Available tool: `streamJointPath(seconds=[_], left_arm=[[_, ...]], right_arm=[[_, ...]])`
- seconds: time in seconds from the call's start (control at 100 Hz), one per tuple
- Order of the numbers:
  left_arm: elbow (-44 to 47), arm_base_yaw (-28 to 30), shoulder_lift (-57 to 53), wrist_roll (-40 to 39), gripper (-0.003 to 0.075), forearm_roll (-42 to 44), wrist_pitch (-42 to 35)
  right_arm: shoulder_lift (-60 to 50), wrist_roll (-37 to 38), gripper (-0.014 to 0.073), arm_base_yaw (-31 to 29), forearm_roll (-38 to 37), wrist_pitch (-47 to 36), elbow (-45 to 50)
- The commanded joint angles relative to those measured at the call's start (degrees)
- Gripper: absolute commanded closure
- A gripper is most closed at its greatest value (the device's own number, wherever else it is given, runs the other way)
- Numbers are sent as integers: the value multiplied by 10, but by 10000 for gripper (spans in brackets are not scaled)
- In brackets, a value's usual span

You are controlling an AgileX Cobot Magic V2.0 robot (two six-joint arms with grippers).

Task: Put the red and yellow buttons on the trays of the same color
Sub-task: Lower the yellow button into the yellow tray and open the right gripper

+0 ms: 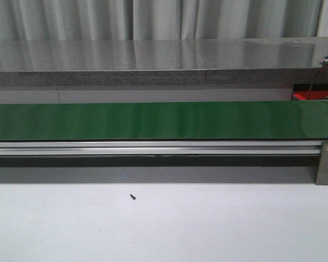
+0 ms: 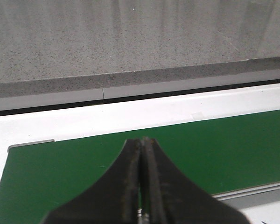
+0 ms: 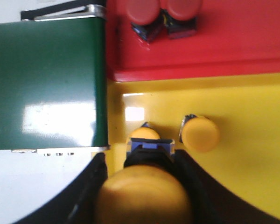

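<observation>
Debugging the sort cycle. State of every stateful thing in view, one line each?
left gripper: shut, empty, over the conveyor belt
right gripper: shut on a yellow button, above the yellow tray
conveyor belt: no buttons on it
yellow tray: two yellow buttons lying in it
red tray: two red buttons in it

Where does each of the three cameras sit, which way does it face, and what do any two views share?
Front view: looks forward over the table at the green conveyor belt; no arm shows.
Left wrist view: rides the left arm, looking over the belt's end; left gripper shut.
Right wrist view: rides the right arm, above the yellow tray and red tray; right gripper holds a yellow button.
All three views share the belt.
</observation>
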Motion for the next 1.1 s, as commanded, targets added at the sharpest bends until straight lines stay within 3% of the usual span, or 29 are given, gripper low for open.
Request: streamJointPath(seconds=[0.0, 0.49, 1.09], left_arm=[[-15, -3, -2, 2, 740, -28, -19], [-15, -3, -2, 2, 740, -28, -19], [-15, -3, -2, 2, 740, -28, -19]], right_arm=[[-37, 1, 519, -21, 13, -12, 14], [-95, 0, 519, -44, 12, -146, 241], [7, 0, 519, -60, 15, -234, 254]])
